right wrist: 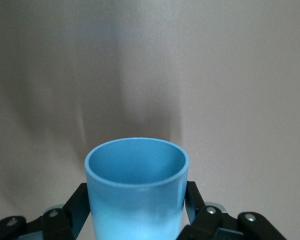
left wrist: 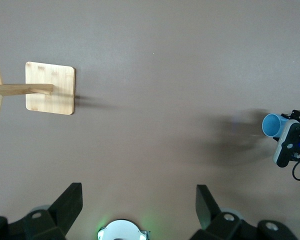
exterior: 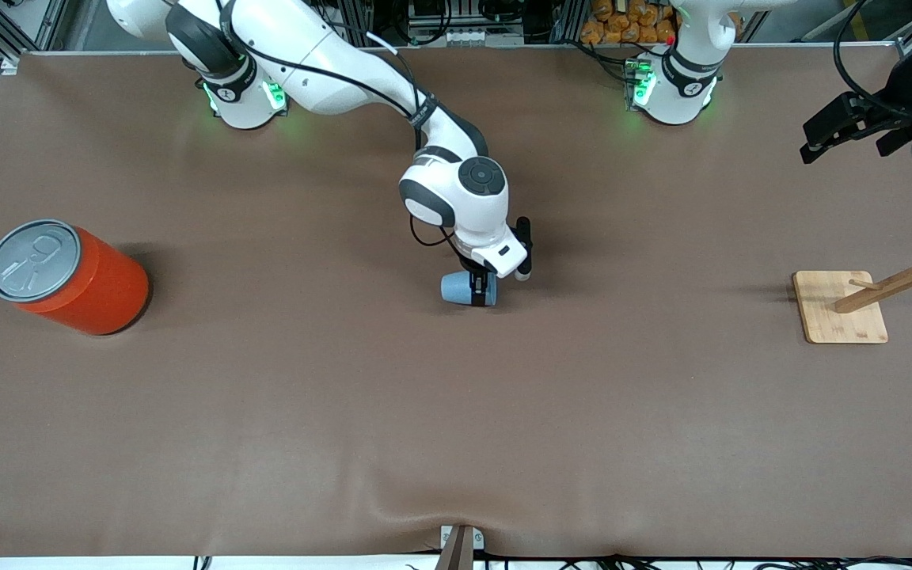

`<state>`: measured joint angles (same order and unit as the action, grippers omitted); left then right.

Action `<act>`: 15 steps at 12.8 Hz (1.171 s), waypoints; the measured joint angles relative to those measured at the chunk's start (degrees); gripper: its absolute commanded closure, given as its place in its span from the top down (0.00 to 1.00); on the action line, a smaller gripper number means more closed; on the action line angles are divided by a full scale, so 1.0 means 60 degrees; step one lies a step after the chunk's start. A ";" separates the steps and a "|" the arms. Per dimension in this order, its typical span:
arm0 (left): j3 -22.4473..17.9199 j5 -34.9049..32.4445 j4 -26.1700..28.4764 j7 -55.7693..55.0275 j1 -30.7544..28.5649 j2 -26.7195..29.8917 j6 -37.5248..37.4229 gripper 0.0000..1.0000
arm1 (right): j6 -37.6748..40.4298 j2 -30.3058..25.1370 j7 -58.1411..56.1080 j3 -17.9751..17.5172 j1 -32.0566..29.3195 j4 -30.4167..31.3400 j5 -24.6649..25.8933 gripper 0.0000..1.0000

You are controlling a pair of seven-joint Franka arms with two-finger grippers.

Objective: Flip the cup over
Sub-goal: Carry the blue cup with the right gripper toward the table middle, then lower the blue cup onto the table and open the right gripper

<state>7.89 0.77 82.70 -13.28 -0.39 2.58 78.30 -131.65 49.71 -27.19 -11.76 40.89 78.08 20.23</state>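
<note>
— Front view first: what has the right gripper [exterior: 481,286] got?

— It pinches the cup [exterior: 467,288], the small light-blue one, over the middle of the table [exterior: 456,412]. The cup lies on its side in the grip.

— And from the right wrist view?

— One black finger [right wrist: 75,207] presses each side of the cup wall; its open mouth points up the picture.

— Is the left gripper [exterior: 848,127] doing anything?

— It waits in the air over the left arm's end of the table, fingers spread wide and holding nothing. The wooden rack [exterior: 840,306] stands below it. An orange can [exterior: 68,277] sits at the right arm's end.
</note>
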 measured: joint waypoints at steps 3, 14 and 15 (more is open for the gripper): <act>-0.0003 0.0000 0.0000 0.0000 -0.0001 -0.0001 0.0000 1.00 | -0.0001 0.0024 0.0000 0.0001 0.0004 -0.0056 0.0000 1.00; 0.0165 0.0023 -0.0006 0.0019 0.0087 0.0000 0.0000 1.00 | 0.2154 -0.0142 -0.0104 -0.0937 -0.0460 -0.0972 0.0000 1.00; 0.0166 0.0030 -0.0007 0.0019 0.0092 0.0000 0.0000 1.00 | 0.2630 -0.0296 -0.0136 -0.1267 -0.0643 -0.1114 0.0000 1.00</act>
<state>8.89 0.94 82.66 -13.16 0.16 2.58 78.30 -115.87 47.93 -28.01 -19.37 37.03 71.40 20.22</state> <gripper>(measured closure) 0.000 0.000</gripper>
